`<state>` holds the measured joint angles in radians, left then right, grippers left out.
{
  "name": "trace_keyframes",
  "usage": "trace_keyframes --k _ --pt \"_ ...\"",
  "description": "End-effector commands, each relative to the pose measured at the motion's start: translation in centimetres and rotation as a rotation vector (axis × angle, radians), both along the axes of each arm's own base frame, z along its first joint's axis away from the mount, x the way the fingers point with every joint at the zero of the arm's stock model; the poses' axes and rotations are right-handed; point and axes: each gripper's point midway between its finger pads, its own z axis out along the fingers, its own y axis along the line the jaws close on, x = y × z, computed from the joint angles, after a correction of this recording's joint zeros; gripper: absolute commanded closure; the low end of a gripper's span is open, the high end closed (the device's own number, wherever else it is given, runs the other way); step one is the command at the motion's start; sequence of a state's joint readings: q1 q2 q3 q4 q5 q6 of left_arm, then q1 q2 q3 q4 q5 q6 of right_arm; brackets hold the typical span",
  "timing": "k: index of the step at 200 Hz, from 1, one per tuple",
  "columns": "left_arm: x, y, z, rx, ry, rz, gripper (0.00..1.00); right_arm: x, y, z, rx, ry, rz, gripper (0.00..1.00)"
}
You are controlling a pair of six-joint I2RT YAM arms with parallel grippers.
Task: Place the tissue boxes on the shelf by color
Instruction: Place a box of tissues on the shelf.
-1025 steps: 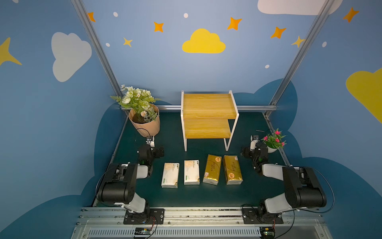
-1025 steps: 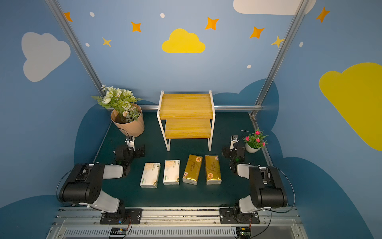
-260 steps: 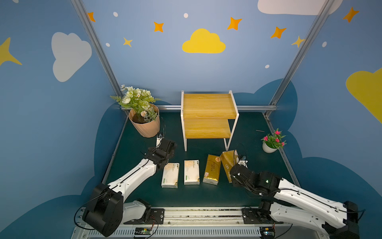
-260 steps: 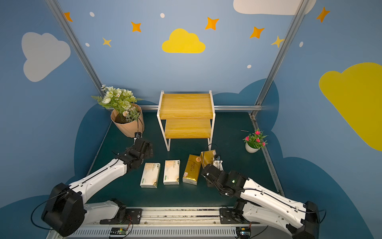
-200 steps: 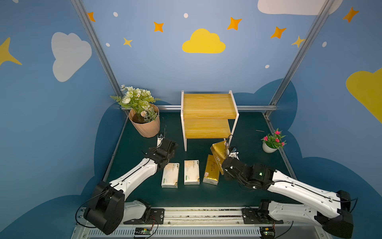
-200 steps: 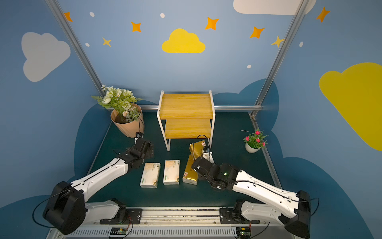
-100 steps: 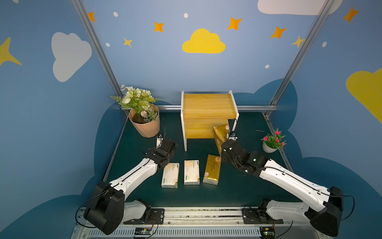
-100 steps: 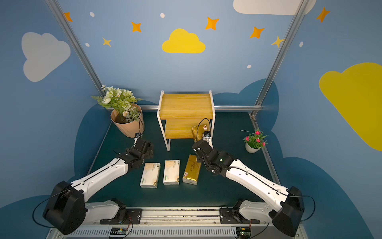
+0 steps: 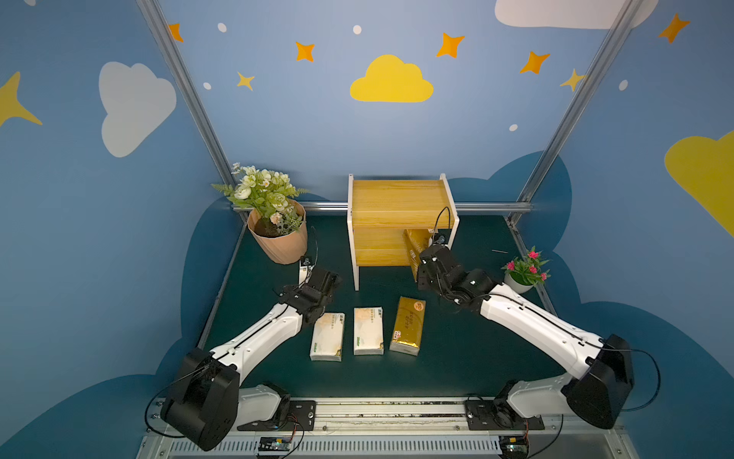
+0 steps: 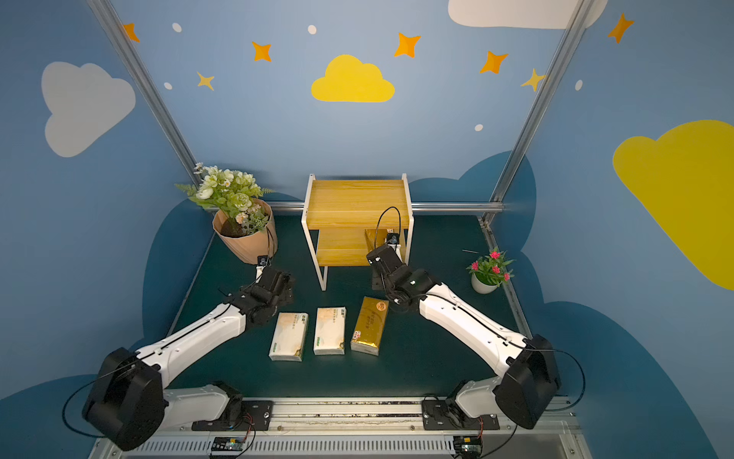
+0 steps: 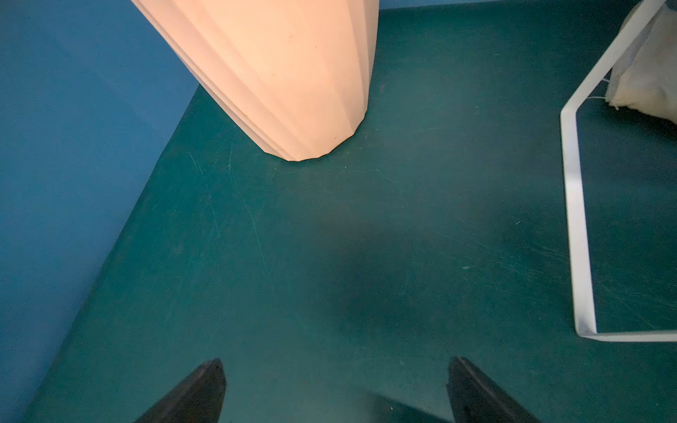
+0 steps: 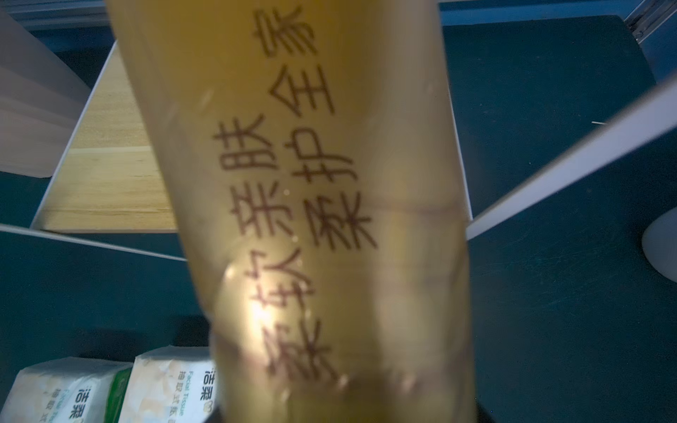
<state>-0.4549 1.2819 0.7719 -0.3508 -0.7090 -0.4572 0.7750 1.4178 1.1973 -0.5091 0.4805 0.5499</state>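
We see the right arm stretched forward from its base at the near right, its white link rising toward the centre and its black wrist bent at the right front leg of the shelf [image 9: 397, 198]. The right gripper [image 9: 425, 257] is clamped on the held gold pack [image 9: 415, 241], which stands tilted at the right end of the lower board, under the top board; we cannot tell whether it rests on the wood. In the right wrist view this pack [image 12: 311, 219] fills the middle, with the lower board behind it. The left arm reaches from the near left toward the far side, wrist low over the green table [image 9: 456, 349]. The left gripper [image 11: 337, 370] has its jaws spread wide and holds nothing, pointing at bare mat between the peach flowerpot [image 9: 282, 246] and the shelf's left leg. On the table, near the shelf's front, lie the left white pack [image 9: 327, 336], the right white pack [image 9: 368, 330] and the second gold pack [image 9: 408, 325] in a row, just beside one another.
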Motion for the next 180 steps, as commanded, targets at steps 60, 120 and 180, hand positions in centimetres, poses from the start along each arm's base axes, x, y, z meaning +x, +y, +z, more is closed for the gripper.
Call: trace_keyframes --k 60,120,180 --pt "0.3 0.0 1.2 -0.003 -0.029 0.007 0.00 4.3 -0.4 2.3 0.040 -0.094 -0.090 0.55" --pt "0.6 -0.3 0.9 -0.006 -0.014 0.001 0.00 5.2 0.1 2.4 0.054 -0.099 -0.078 0.18" --pt "0.7 -0.5 0.7 -0.009 -0.012 -0.006 0.00 3.1 0.9 4.4 0.136 -0.102 0.004 0.11"
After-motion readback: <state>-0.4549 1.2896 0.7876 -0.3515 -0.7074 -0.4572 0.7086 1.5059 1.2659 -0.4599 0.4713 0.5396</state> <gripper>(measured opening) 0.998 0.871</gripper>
